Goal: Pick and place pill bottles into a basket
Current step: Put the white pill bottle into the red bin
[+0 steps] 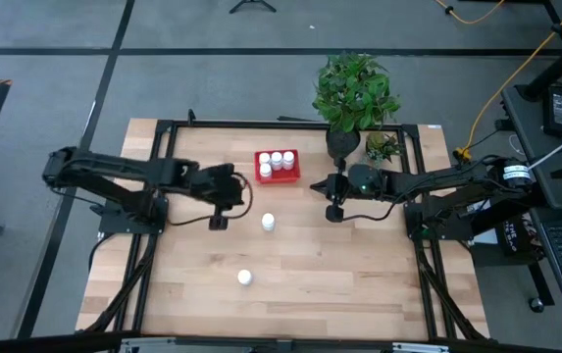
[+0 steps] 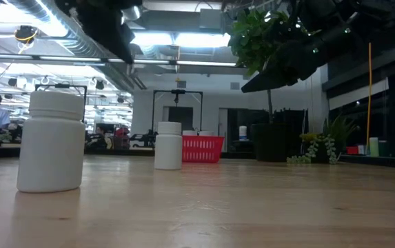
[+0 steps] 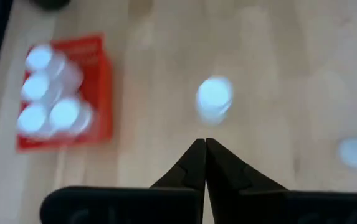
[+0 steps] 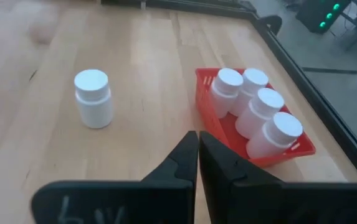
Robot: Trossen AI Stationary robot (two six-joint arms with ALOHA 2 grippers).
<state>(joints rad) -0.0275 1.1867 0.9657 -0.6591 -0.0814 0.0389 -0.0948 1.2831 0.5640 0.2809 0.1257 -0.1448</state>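
The red basket [image 1: 278, 168] stands at the table's far middle with several white pill bottles upright in it [image 4: 256, 112]. One bottle [image 1: 268, 223] stands upright on the wood near the centre; it also shows in the left wrist view [image 3: 214, 98] and the right wrist view [image 4: 93, 98]. Another bottle [image 1: 244, 277] stands nearer the front edge. My left gripper [image 1: 218, 222] is shut and empty, left of the centre bottle. My right gripper [image 1: 333, 212] is shut and empty, right of the basket.
A potted plant [image 1: 354, 93] in a dark pot and a small plant [image 1: 383, 147] stand at the far right. A black frame rail [image 1: 290, 125] runs along the table's far edge. Bare wood lies toward the near edge.
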